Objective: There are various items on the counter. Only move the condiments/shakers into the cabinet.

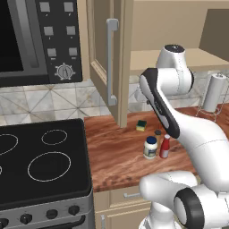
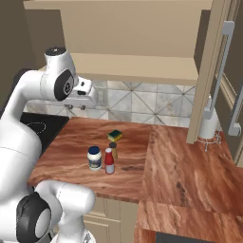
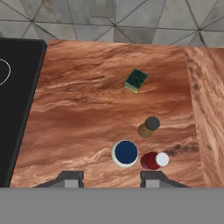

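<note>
White jar with dark blue lid (image 3: 125, 153), red squeeze bottle with white cap (image 3: 153, 160) and small tan-brown shaker with dark top (image 3: 148, 127) stand upright, clustered on the reddish-brown wood-grain countertop (image 3: 87, 113) – jar and bottle touching, shaker just behind them. Gripper (image 3: 109, 179) hangs high over that jar, holding nothing, jaws spread. Jar lies straight down – probably first; open beige cabinet (image 1: 112, 67) above.

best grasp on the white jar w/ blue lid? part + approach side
The white jar stands upright on the counter, so come from above and close the claw across its round body just below the dark blue lid. The red squeeze bottle sits close on one side; probably set the fingers along the other axis, where the counter is free, so neither one has to enter that narrow gap.
</note>
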